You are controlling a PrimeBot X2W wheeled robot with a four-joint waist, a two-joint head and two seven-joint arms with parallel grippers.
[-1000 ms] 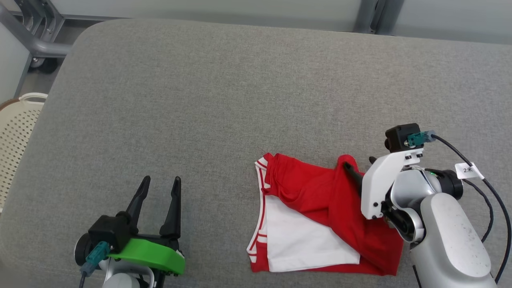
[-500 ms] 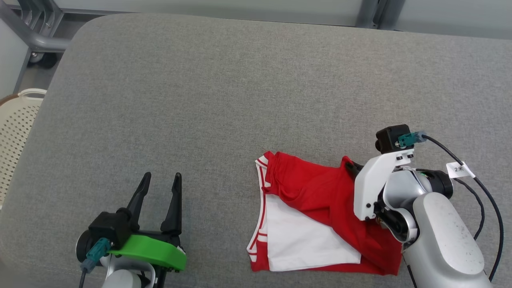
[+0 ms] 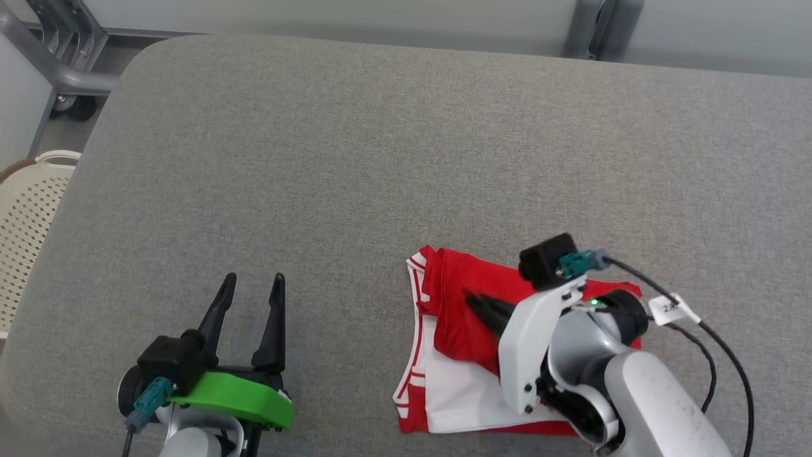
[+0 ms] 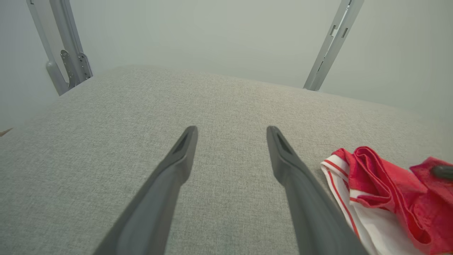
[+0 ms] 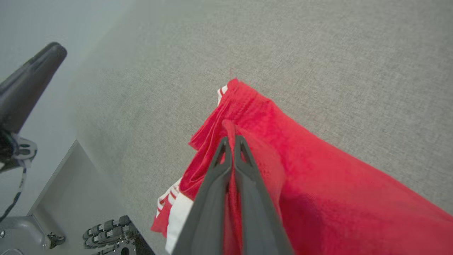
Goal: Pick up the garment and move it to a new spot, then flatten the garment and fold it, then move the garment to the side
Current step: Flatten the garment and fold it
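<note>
The garment (image 3: 457, 317) is red with a white panel and white-striped trim, lying rumpled on the grey cushion near its front edge. My right gripper (image 3: 474, 299) is over it, shut on a fold of the red cloth, which is pinched between the closed fingers in the right wrist view, where the garment (image 5: 318, 184) drapes away from the gripper (image 5: 230, 139). My left gripper (image 3: 252, 284) rests at the lower left, open and holding nothing, well left of the garment. In the left wrist view that gripper (image 4: 231, 131) points across bare cushion, with the garment (image 4: 375, 180) at the right.
The grey cushion (image 3: 380, 158) stretches wide behind and to the left of the garment. A cream perforated basket (image 3: 25, 216) stands off the cushion's left edge. Metal frame legs (image 3: 57, 57) rise at the back left, and one more at the back right (image 3: 583, 25).
My right gripper has moved leftward over the garment and shut on a fold of the red cloth. The left arm has not moved; the camera shifted slightly.
</note>
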